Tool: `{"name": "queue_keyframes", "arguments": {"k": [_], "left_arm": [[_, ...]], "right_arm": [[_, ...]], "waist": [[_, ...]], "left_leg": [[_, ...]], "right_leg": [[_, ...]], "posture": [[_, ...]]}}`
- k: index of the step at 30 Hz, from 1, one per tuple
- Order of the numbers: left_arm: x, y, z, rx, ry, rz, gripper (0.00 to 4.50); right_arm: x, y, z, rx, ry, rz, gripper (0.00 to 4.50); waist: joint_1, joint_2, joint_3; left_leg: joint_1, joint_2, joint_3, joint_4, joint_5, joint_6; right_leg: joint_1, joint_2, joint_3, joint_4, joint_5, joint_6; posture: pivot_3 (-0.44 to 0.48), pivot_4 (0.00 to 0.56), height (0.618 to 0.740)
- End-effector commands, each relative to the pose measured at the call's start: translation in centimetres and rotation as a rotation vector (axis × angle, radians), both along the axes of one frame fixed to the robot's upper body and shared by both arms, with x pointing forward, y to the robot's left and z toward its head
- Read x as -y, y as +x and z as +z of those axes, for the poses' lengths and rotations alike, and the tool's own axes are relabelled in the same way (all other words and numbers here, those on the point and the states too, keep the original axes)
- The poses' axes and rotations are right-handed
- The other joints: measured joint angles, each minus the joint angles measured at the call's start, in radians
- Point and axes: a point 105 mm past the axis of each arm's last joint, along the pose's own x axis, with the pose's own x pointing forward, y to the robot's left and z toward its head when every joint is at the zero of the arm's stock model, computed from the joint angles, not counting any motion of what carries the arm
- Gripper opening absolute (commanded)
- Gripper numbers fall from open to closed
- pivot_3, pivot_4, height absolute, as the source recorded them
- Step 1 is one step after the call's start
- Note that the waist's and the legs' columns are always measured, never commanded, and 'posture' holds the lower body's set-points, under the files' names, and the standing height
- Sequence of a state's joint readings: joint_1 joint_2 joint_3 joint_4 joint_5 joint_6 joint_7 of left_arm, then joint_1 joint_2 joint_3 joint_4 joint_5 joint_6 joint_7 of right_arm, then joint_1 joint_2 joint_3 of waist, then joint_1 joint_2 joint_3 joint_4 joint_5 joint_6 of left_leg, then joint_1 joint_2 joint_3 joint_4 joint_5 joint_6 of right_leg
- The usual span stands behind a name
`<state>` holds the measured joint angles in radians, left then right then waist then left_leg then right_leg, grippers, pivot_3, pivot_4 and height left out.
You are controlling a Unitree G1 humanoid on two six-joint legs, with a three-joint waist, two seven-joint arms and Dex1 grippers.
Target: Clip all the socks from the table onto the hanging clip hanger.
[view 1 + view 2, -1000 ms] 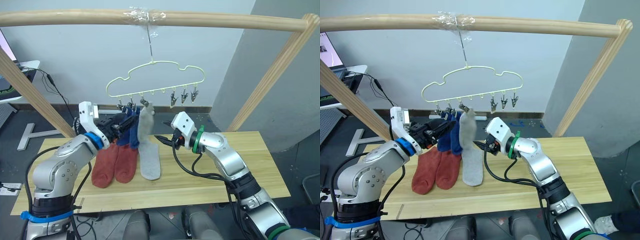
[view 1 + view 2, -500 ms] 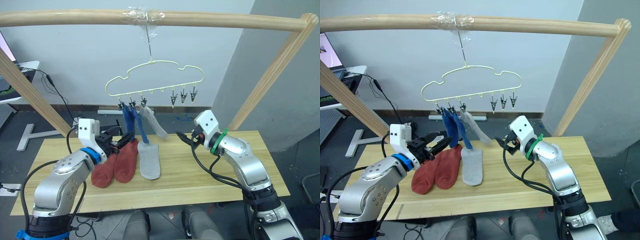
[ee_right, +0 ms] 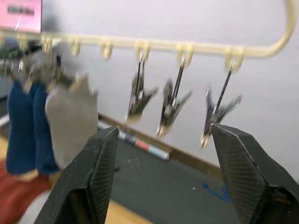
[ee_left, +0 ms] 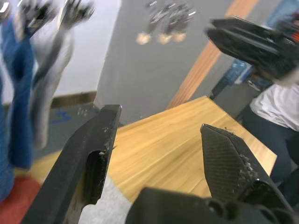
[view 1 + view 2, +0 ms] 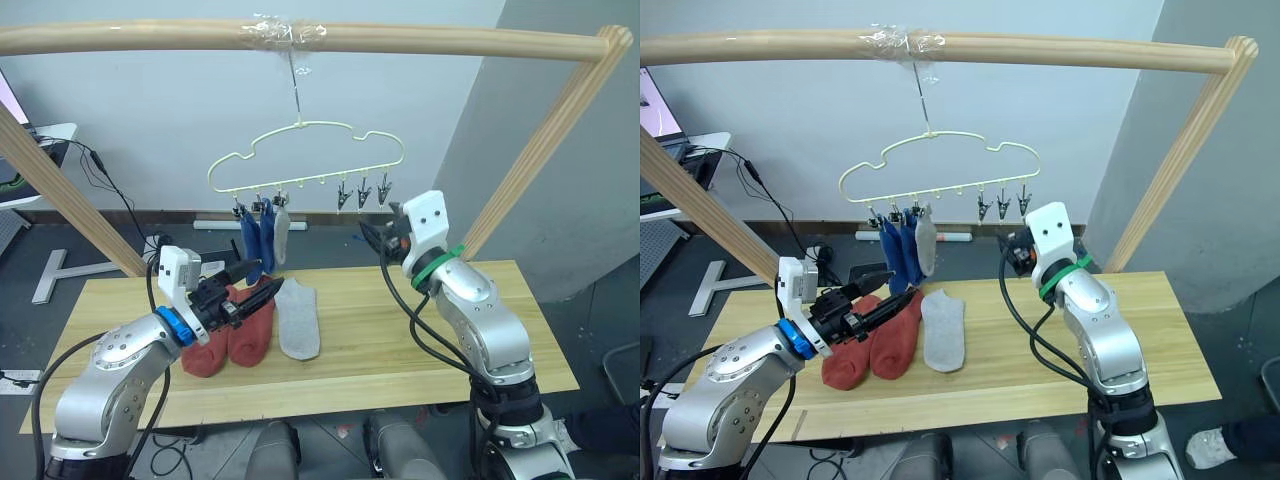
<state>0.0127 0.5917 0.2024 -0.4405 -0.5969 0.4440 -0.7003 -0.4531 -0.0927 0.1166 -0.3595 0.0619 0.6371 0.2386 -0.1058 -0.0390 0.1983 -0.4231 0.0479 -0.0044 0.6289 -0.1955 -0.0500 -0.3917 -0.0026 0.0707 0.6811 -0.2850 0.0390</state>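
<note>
Hanging from a taped spot on a round wooden pole (image 5: 300, 38), the clip hanger (image 5: 305, 160) is a thin pale-yellow wire bent into a cloud-like outline, with a top hook and a row of small silver metal clips along its lower bar. Three socks are already clipped at its left end: two royal blue socks (image 5: 255, 235) side by side and, just right of them, a light grey sock (image 5: 281, 232), all soft knit and drooping limp. Three empty clips (image 5: 362, 192) dangle toward the hanger's right end, thin and pointed.

Below, three more socks lie flat on the tabletop (image 5: 420, 340), which is made of light yellowish wood planks with visible grain: two rust-red socks (image 5: 235, 325) touching each other, and a second light grey sock (image 5: 297, 320) just to their right.

The left end effector (image 5: 250, 290) hovers well above the red socks, its two black fingers spread apart and holding nothing. The right end effector (image 5: 375, 235) is raised near the empty clips, fingers likewise wide apart and empty; its wrist view looks at the clips between the textured black fingers (image 3: 93, 177).

No readable writing or labels can be made out.
</note>
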Motion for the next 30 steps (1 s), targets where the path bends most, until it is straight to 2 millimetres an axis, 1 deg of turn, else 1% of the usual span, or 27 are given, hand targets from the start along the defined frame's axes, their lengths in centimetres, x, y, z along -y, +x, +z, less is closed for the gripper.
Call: {"name": "queue_keyframes", "arguments": {"k": [1,4,7,9,12,15,18,21,24,26,30], "left_arm": [[0.7,-0.7,1.8,0.099,0.030,-0.050,3.12],[0.9,-0.9,2.0,0.114,0.037,-0.062,3.12],[0.7,-0.8,2.2,0.123,0.035,-0.049,3.12],[0.5,-0.7,2.3,0.131,0.035,-0.038,3.12],[0.7,-0.6,2.6,0.153,0.040,-0.039,3.12],[1.0,-0.7,2.8,0.158,0.038,-0.043,3.12],[0.9,-0.7,2.8,0.156,0.039,-0.035,3.12],[0.8,-0.8,2.9,0.153,0.037,-0.023,3.12],[0.8,-0.9,2.9,0.151,0.035,-0.018,3.12],[0.9,-1.0,3.0,0.154,0.034,-0.020,3.12],[1.0,-1.2,3.4,0.187,0.036,-0.034,3.12]], "right_arm": [[-0.4,0.0,1.9,0.053,0.053,-0.005,3.27],[-1.3,0.1,2.2,0.055,0.070,0.013,3.27],[-2.8,0.0,2.3,0.052,0.082,0.062,3.27],[-3.8,-0.2,2.0,0.037,0.081,0.095,3.27],[-5.0,0.0,0.6,-0.003,0.078,0.119,3.27],[-5.1,0.8,-0.3,-0.053,0.117,0.093,3.27],[-4.7,1.6,-0.6,-0.082,0.157,0.047,3.27],[-4.3,2.3,-0.5,-0.102,0.202,0.013,3.27],[-4.5,2.6,-0.4,-0.103,0.209,0.011,3.27],[-4.7,2.8,-0.1,-0.081,0.193,0.018,3.27],[-5.5,2.9,0.5,-0.049,0.187,0.056,3.27]], "waist": [[0.004,0.000,0.000],[0.014,0.000,0.000],[0.021,0.000,0.000],[0.021,0.001,0.000],[0.023,0.001,0.000],[0.026,0.001,0.000],[0.027,0.001,0.001],[0.030,0.001,0.001],[0.031,0.001,0.001],[0.031,0.001,0.001],[0.034,0.001,0.001]], "left_leg": [[0.000,0.000,0.000,0.000,0.000,0.000],[0.000,0.000,0.000,-0.001,0.000,0.000],[0.000,0.000,0.000,-0.001,0.000,0.000],[0.000,0.000,0.000,-0.001,0.000,0.000],[0.000,0.000,0.000,-0.001,0.000,0.000],[0.000,0.000,0.000,-0.001,0.000,0.000],[0.000,0.000,0.000,-0.001,0.000,0.000],[0.000,0.000,0.000,-0.001,0.000,0.000],[0.000,0.001,0.000,-0.001,0.000,0.000],[0.000,0.001,0.000,-0.001,0.000,0.000],[0.000,0.001,0.000,-0.002,0.000,0.000]], "right_leg": [[0.000,0.000,0.000,0.000,0.000,0.000],[0.000,0.000,0.000,0.000,0.000,0.000],[0.000,0.000,0.000,0.000,0.000,-0.001],[0.000,0.000,0.000,0.000,0.000,-0.001],[0.000,0.000,0.000,0.000,-0.001,-0.001],[0.000,0.000,0.000,0.000,-0.001,-0.001],[0.000,0.000,0.000,0.000,-0.001,-0.001],[0.000,0.000,-0.001,0.000,-0.001,-0.001],[0.000,0.000,-0.001,0.000,-0.001,-0.001],[-0.001,0.000,-0.001,0.000,-0.001,-0.001],[-0.001,0.000,-0.001,0.000,-0.001,-0.002]], "posture": [[-0.044,0.166,0.740],[-0.031,0.172,0.740],[-0.021,0.170,0.740],[-0.017,0.171,0.740],[-0.005,0.171,0.740],[0.008,0.175,0.740],[0.019,0.177,0.740],[0.019,0.177,0.740],[0.019,0.177,0.740],[0.033,0.171,0.740],[0.033,0.177,0.740]]}}
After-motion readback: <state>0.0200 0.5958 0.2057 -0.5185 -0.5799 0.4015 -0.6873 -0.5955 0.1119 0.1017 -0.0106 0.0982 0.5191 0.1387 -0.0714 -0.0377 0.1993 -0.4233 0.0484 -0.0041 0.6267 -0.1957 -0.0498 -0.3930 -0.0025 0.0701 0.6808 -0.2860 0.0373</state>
